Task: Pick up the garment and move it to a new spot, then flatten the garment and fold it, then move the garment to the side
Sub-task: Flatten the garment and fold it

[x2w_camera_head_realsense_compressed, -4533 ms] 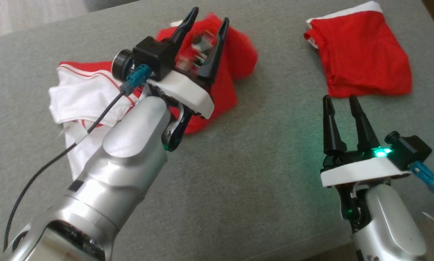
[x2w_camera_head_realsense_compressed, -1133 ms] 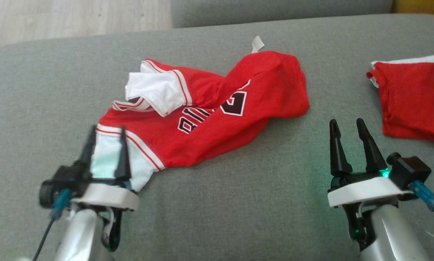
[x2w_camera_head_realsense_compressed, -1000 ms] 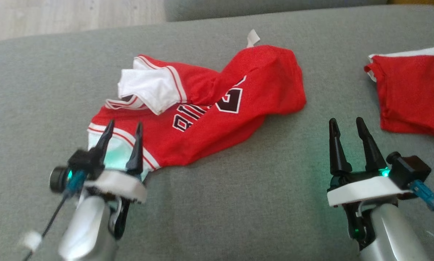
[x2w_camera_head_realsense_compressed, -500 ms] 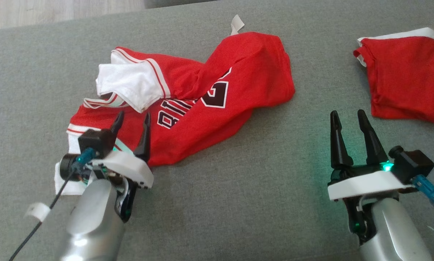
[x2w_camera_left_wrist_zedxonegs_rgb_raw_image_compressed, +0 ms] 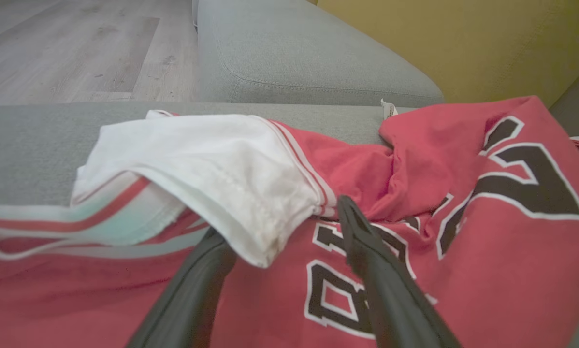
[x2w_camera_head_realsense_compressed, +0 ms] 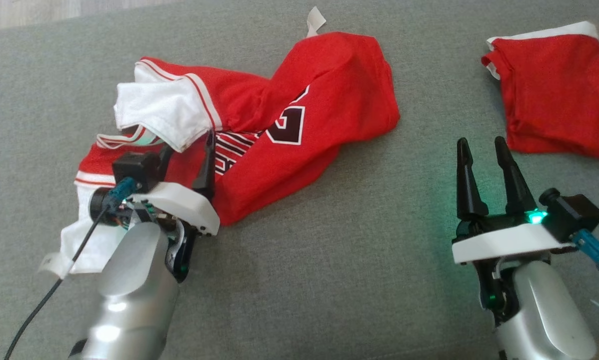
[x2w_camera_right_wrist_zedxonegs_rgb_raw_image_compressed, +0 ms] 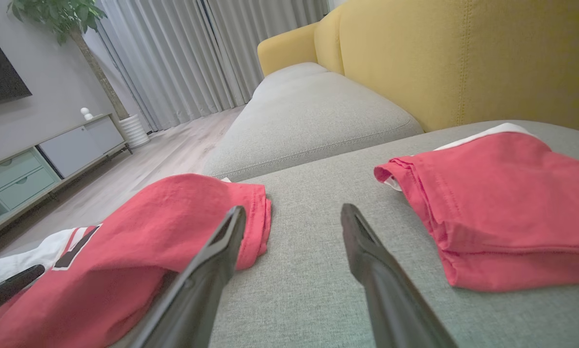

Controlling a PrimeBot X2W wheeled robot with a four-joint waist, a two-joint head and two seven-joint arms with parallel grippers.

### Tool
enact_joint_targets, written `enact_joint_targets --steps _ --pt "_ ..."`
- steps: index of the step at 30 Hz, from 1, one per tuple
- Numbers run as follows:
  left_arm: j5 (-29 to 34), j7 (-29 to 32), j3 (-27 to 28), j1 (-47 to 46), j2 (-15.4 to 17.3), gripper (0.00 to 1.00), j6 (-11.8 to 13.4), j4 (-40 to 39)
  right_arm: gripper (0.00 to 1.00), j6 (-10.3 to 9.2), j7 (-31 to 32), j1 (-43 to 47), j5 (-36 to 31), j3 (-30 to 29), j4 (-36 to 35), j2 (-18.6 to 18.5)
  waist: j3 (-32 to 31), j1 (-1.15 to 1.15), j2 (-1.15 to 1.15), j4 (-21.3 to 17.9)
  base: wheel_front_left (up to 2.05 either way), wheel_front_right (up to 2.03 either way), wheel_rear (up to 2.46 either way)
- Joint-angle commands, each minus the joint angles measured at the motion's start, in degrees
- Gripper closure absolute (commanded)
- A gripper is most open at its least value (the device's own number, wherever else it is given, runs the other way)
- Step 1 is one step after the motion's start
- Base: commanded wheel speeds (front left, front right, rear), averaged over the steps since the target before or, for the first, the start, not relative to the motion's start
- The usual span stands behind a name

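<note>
On the cushion, the jersey lies left of the folded cloth, well apart.

Soft, even daylight (faint shadows); wrist views distorted at edges

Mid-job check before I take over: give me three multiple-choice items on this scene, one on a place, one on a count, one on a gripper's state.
1. Where does the folded red garment lie?
A) beyond the right gripper, toward its right, on the grey cushion
B) at the cushion's near left corner
C) on the floor

2. How many red garments lie on the cushion?
A) one
B) two
C) three

3. How does the left gripper stand?
A) shut on a sleeve
B) open, fingers apart over the crumpled jersey
C) open over bare cushion

Answers:
1 A: the head view shows it at the upper right, past that gripper's fingertips.
2 B: the jersey and the folded garment.
3 B: the left wrist view shows both fingers spread, with the tip of the white sleeve between them.
</note>
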Motion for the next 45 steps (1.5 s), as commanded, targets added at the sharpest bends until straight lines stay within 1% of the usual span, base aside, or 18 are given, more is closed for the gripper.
enact_joint_targets --steps 1,2,4,10,14,16,17,20,26,28,31,36,39,41,44,45 --pt "-0.48 -1.1 1.31 -2.7 1.14 0.0 0.05 -1.06 0.0 -0.04 -0.62 -1.28 0.58 1.38 -1.98 -0.11 0.32 -0.01 0.0 -0.38 0.0 0.0 0.0" --pt "-0.57 -1.47 1.4 -2.94 1.16 0.09 0.12 -0.92 0.0 -0.04 -0.62 -1.27 0.64 1.35 -2.0 -0.11 0.39 -0.01 0.0 -0.47 0.0 0.0 0.0" --pt "-0.61 -2.38 1.46 -3.43 1.26 1.0 0.19 -0.87 0.0 -0.04 -0.62 -1.26 0.75 1.34 -2.03 -0.11 0.5 -0.01 0.0 -0.64 0.0 0.0 0.0" --pt "-0.86 -4.11 1.57 -4.86 1.35 1.0 0.16 -1.94 0.0 -0.04 -0.62 -1.28 0.96 1.32 -2.01 -0.11 0.61 -0.01 0.0 -0.8 0.0 0.0 0.0" --pt "-2.4 -4.55 2.15 -7.93 1.44 1.0 -0.02 -3.9 0.0 -0.04 -0.62 -1.74 1.24 1.76 -2.18 -0.11 1.26 -0.01 0.0 -1.26 0.0 0.0 0.0" --pt "-3.22 -4.0 2.45 -11.02 2.26 1.0 -0.12 -4.96 0.0 -0.04 -0.62 -2.31 1.46 2.27 -2.33 -0.11 1.97 -0.01 0.0 -1.82 0.0 0.0 0.0" --pt "-4.16 -3.25 3.29 -15.02 3.45 1.0 -0.18 -5.89 0.0 -0.04 -0.62 -2.99 1.77 2.94 -2.46 -0.11 2.66 -0.01 0.0 -2.61 0.0 0.0 0.0" --pt "-4.69 -1.91 4.92 -21.82 6.31 1.0 0.0 -5.84 0.0 -0.04 -0.62 -4.08 2.45 4.24 -2.72 -0.11 3.84 -0.01 0.0 -4.2 0.0 0.0 0.0" --pt "-2.81 -0.92 7.31 -34.05 13.47 1.0 2.82 -1.89 0.0 -0.04 -0.62 -6.05 4.42 6.99 -3.52 -0.11 6.52 -0.01 0.0 -7.89 0.0 0.0 0.0" --pt "-1.51 -1.21 7.3 -37.02 15.84 1.0 3.67 -0.16 0.0 -0.04 -0.62 -6.43 5.05 7.56 -3.76 -0.11 7.36 -0.01 0.0 -8.9 0.0 0.0 0.0" --pt "-0.08 -1.58 7.17 -40.12 18.38 1.0 4.81 2.58 0.0 -0.04 -0.62 -6.57 5.67 8.11 -4.0 -0.11 8.46 -0.01 0.0 -9.9 0.0 0.0 0.0" --pt "2.33 -3.01 6.54 -43.25 21.85 1.0 7.08 7.11 0.0 -0.04 -0.62 -6.78 6.01 8.25 -4.43 -0.11 10.06 -0.01 0.0 -10.4 0.0 0.0 0.0" --pt "3.8 -4.39 6.33 -43.99 23.73 1.0 9.41 9.39 0.0 -0.04 -0.62 -6.8 5.9 8.15 -4.42 -0.11 10.42 -0.01 0.0 -10.2 0.0 0.0 0.0" --pt "4.44 -5.07 6.25 -43.99 24.51 1.0 10.73 10.74 0.0 -0.04 -0.62 -6.74 5.66 7.91 -4.31 -0.11 10.41 -0.01 0.0 -9.71 0.0 0.0 0.0" --pt "4.61 -5.48 6.08 -43.22 24.79 1.0 11.46 13.38 0.0 -0.04 -0.62 -6.68 5.14 7.83 -3.94 -0.11 9.84 -0.01 0.0 -8.75 0.0 0.0 0.0" --pt "4.8 -5.62 5.85 -42.98 24.77 0.85 11.59 14.02 0.0 -0.04 -0.62 -6.67 4.94 7.76 -3.81 -0.11 9.58 -0.01 0.0 -8.31 0.0 0.0 0.0"
